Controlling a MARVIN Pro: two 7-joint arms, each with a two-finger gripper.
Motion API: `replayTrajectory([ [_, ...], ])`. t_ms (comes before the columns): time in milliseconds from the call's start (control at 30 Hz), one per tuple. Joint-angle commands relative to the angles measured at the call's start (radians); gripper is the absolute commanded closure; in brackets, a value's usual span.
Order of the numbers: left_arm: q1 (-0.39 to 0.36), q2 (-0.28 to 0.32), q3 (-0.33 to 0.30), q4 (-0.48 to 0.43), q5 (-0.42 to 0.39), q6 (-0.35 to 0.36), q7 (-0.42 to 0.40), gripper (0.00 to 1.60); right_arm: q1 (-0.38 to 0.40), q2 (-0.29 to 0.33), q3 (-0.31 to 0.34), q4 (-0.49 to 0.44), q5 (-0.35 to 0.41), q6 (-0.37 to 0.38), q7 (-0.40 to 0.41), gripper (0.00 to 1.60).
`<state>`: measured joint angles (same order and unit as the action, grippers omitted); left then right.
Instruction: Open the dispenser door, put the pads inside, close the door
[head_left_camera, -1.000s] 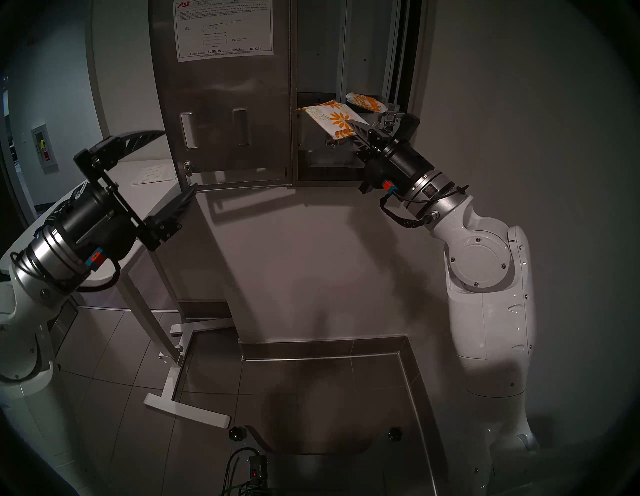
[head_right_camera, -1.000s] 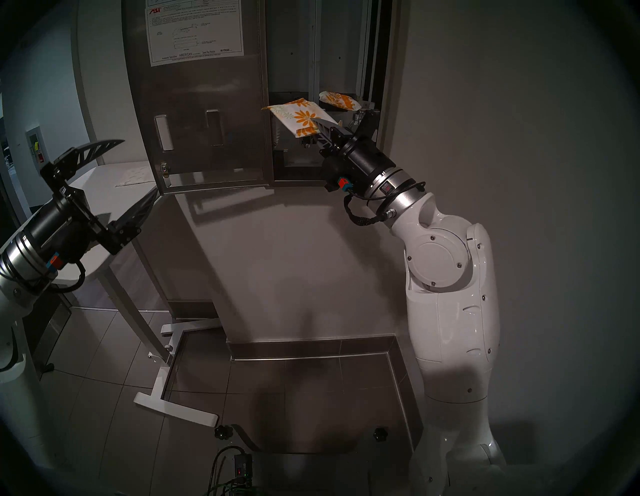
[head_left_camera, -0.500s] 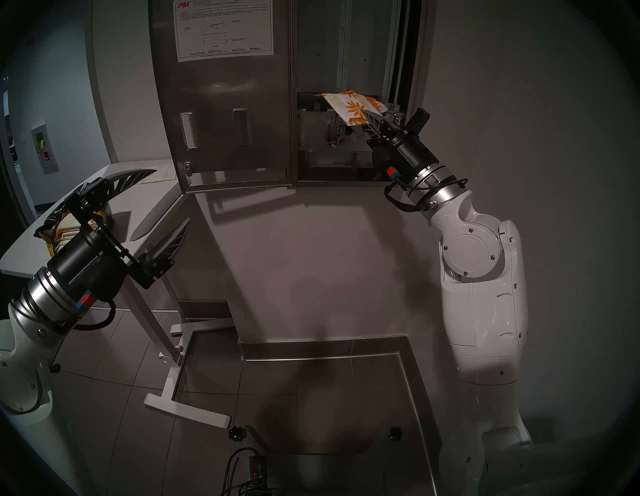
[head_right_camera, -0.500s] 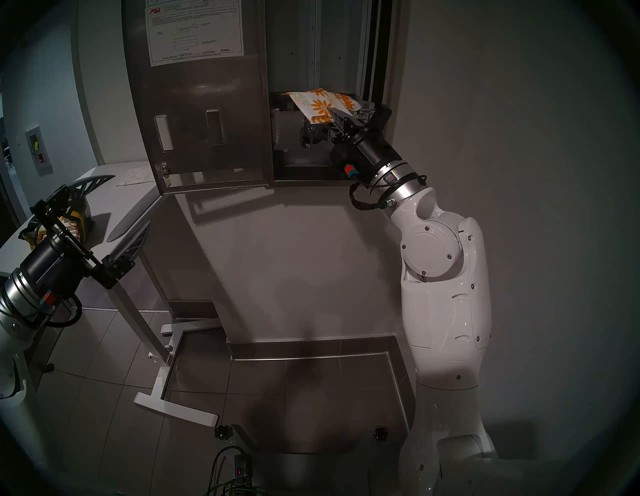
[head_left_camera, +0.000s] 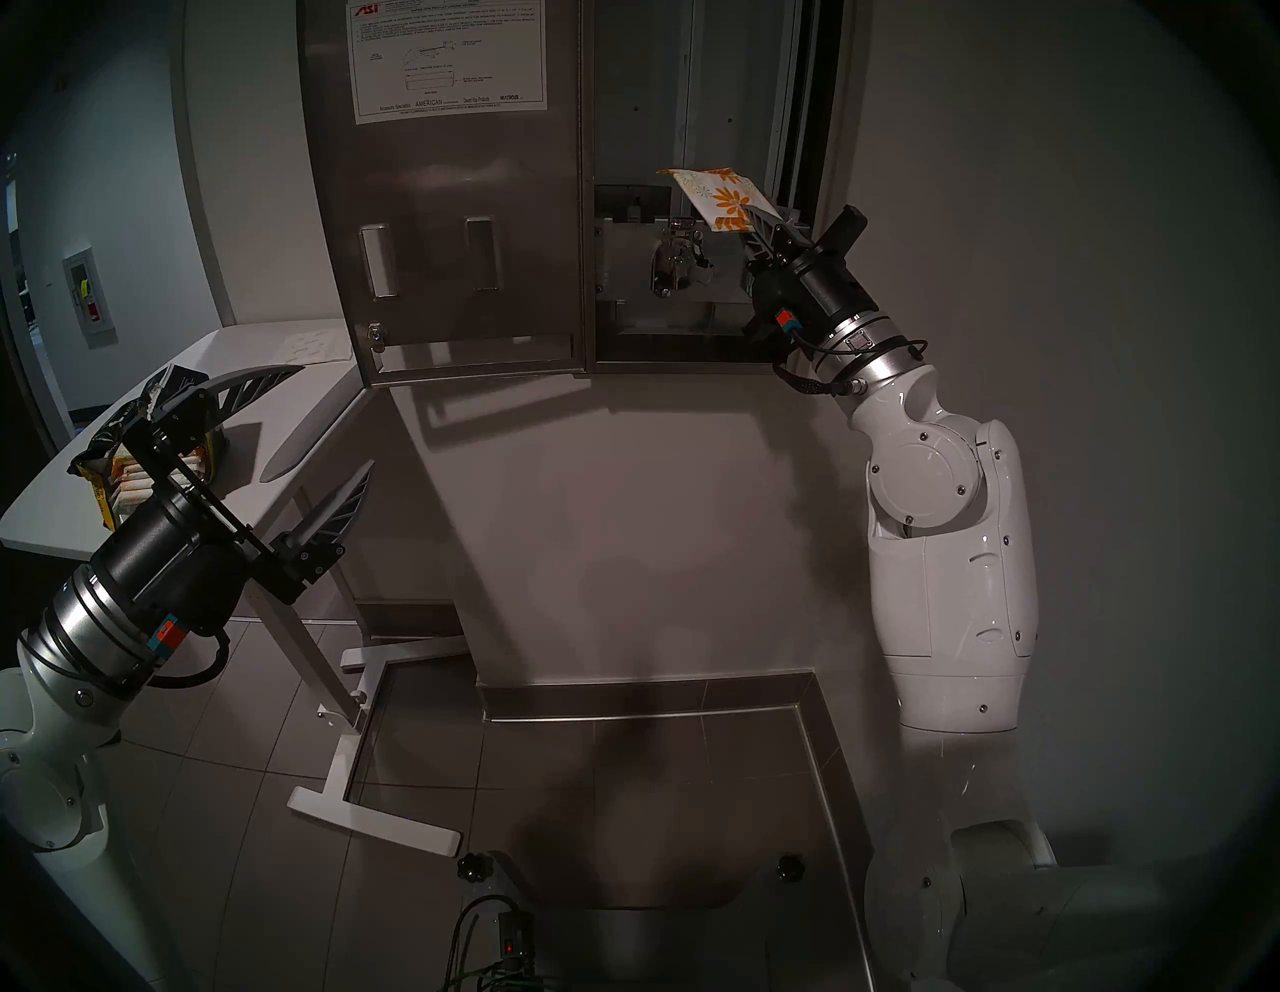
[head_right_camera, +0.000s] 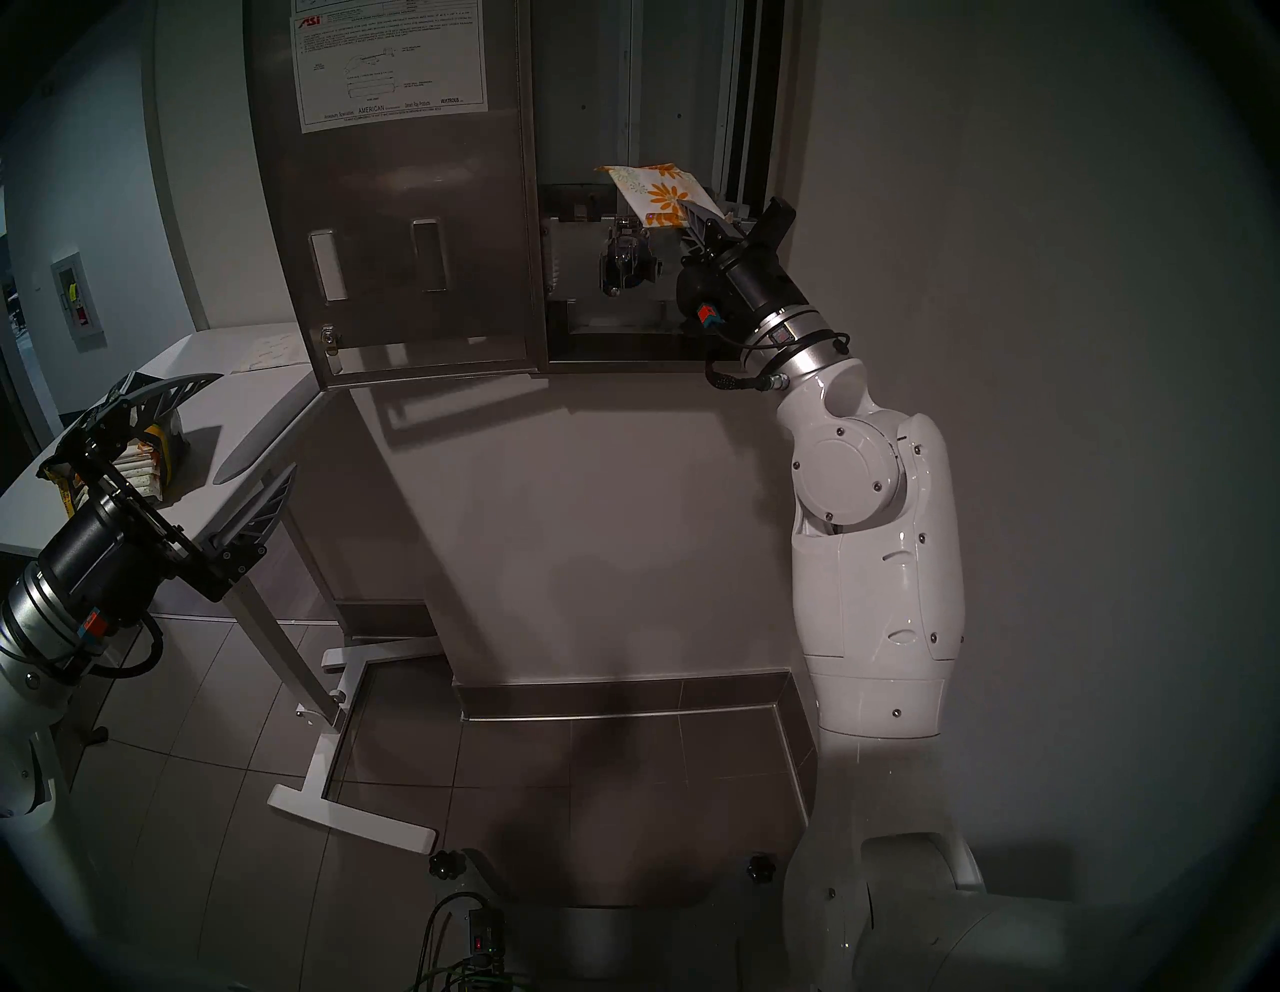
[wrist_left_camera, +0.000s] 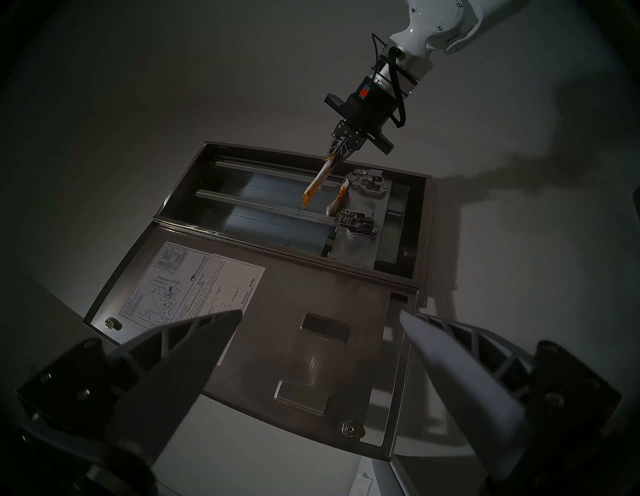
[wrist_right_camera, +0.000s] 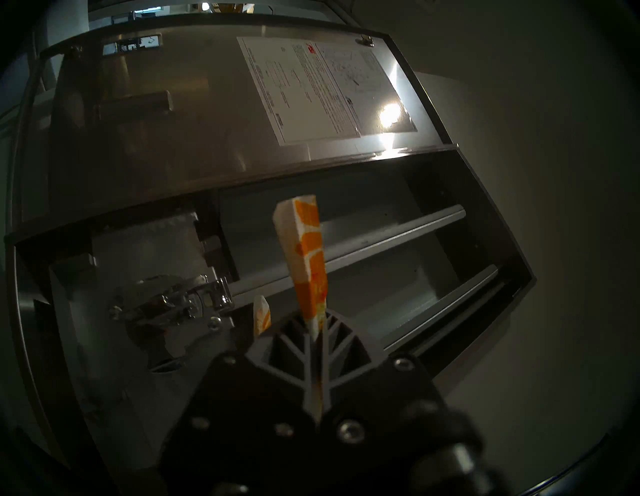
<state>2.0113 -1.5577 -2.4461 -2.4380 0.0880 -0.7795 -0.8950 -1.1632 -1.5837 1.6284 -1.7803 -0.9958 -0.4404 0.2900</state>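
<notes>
White bench (head_left_camera: 277, 388) at far left carries a torn black-and-yellow bag (head_left_camera: 111, 450) with packets showing inside, and a flat white sheet (head_left_camera: 315, 346) lies near its far end. Just above the bench edge the left hand (head_left_camera: 315, 443) is held with fingers spread wide apart and nothing between them. To its right the steel door (head_left_camera: 471, 228) is swung fully open, its instruction sheet (head_left_camera: 447, 59) seen on the inner face and a small lock (head_left_camera: 375, 335) near the lower corner. Beside it the dispenser (head_left_camera: 602, 332) stands open against the wall, chrome mechanisms (head_left_camera: 675, 260) visible low inside. At right, the right hand (head_left_camera: 751, 216) is clamped together on one end of a daisy-print pad (head_left_camera: 720, 194), which is held out into the right-side compartment above the mechanisms. A second pad (wrist_right_camera: 262, 313) is seen lodged lower in that compartment from the wrist cameras.
</notes>
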Motion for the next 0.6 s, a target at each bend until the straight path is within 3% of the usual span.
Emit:
replayTrajectory([
  [0, 0.001, -0.005, 0.0, -0.006, -0.012, -0.004, 0.006, 0.0, 0.09, -0.017, 0.009, 0.048, -0.016, 0.012, -0.05, 1.6],
  [567, 0.002, -0.011, -0.001, -0.006, -0.013, -0.011, 0.005, 0.0, 0.219, -0.028, 0.015, 0.227, -0.064, 0.026, -0.11, 1.6],
])
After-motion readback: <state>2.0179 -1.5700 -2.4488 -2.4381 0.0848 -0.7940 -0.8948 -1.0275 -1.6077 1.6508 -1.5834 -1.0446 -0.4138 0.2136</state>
